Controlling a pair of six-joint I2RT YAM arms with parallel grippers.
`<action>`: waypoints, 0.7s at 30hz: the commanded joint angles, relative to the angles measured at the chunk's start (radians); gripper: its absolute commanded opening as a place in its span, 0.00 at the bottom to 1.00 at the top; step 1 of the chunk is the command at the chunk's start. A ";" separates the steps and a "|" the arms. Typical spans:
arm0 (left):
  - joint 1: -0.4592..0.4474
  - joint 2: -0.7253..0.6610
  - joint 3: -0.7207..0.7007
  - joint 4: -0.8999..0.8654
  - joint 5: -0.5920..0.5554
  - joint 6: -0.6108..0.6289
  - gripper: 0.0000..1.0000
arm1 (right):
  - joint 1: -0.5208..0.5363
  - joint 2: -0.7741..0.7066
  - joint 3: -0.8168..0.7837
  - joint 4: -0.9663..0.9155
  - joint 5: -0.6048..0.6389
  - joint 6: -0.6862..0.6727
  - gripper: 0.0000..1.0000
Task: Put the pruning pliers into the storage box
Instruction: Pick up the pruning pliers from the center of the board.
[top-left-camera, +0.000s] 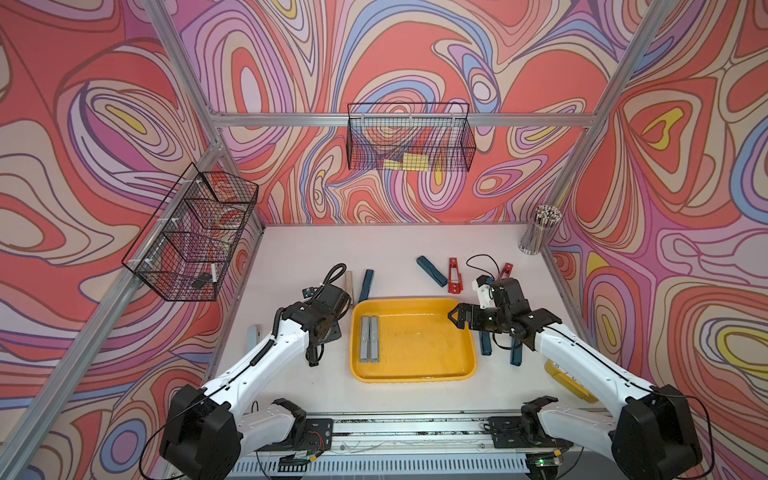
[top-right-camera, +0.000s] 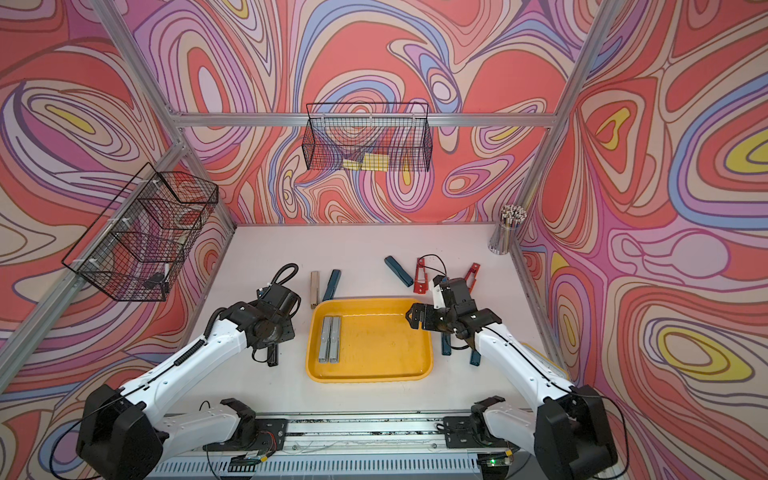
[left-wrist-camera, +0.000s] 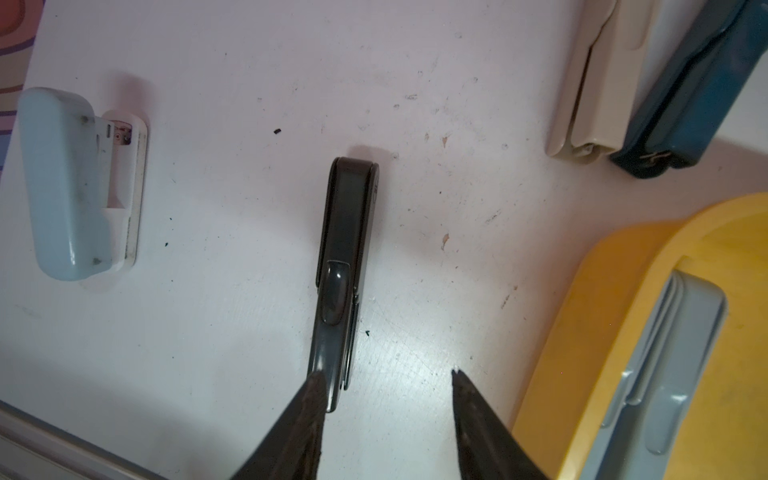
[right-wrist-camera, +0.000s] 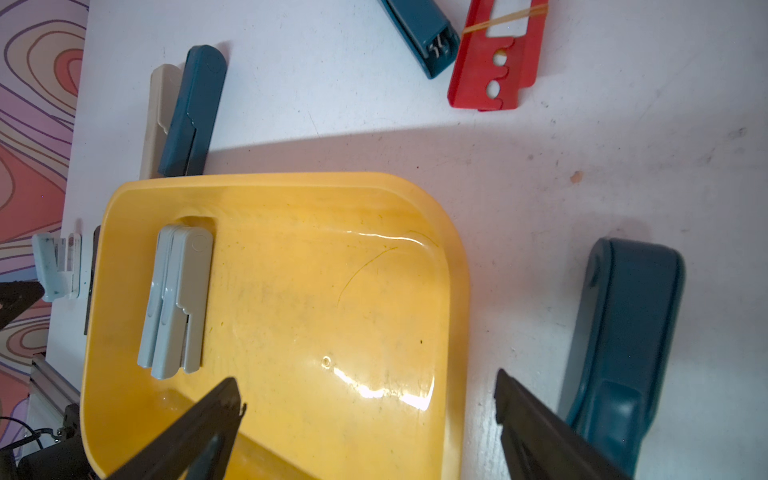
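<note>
In a top view, two grey pruning pliers (top-left-camera: 370, 338) lie inside the yellow storage box (top-left-camera: 415, 376), along its left wall. Left wrist view: the left tool (left-wrist-camera: 386, 374) stands apart left of the box, one fingertip at the black pruning pliers (left-wrist-camera: 347, 249). Right wrist view: the right tool (right-wrist-camera: 368, 382), spread wide, straddles the box's right rim, teal pruning pliers (right-wrist-camera: 623, 332) just outside it.

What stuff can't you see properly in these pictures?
- The black bar: in both top views the left arm covers about half of it. In the left wrist view one of the fingers hides one end.
- The yellow thing behind the right arm: mostly covered, can't tell what it is.
- The yellow blocks in the back wire basket: too small, behind mesh.
- The far red bar: the right arm hides part.
</note>
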 joint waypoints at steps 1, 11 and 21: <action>0.029 0.022 -0.008 0.021 0.011 0.041 0.53 | -0.005 0.006 -0.008 0.006 0.003 -0.003 0.98; 0.126 0.067 -0.023 0.084 0.043 0.126 0.55 | -0.005 0.015 -0.001 0.000 0.006 -0.002 0.98; 0.233 0.122 -0.020 0.130 0.108 0.241 0.58 | -0.005 0.040 0.010 0.003 0.010 -0.001 0.98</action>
